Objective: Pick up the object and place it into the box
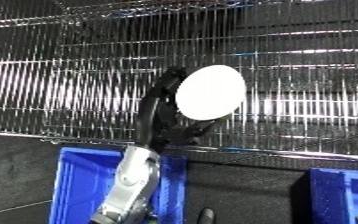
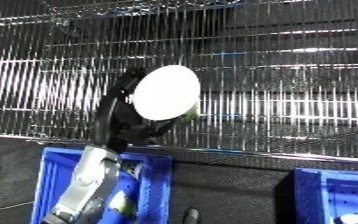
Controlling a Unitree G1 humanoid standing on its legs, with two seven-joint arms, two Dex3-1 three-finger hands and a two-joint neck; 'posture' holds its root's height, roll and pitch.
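Left hand lifts the white-ended container off the wire shelf.

The left hand (image 1: 162,107) has its fingers curled round the container (image 1: 209,92), held up before the shelf (image 1: 318,60), probably so it clears the near edge on its way down to the blue bin (image 1: 73,180).

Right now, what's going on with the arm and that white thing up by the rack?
The left robot hand is raised in front of the wire shelf, its fingers curled round a white round object with its flat pale face toward the camera. A blue bin sits directly below the forearm, and a second blue bin lies at lower right. The right robot hand isn't visible.
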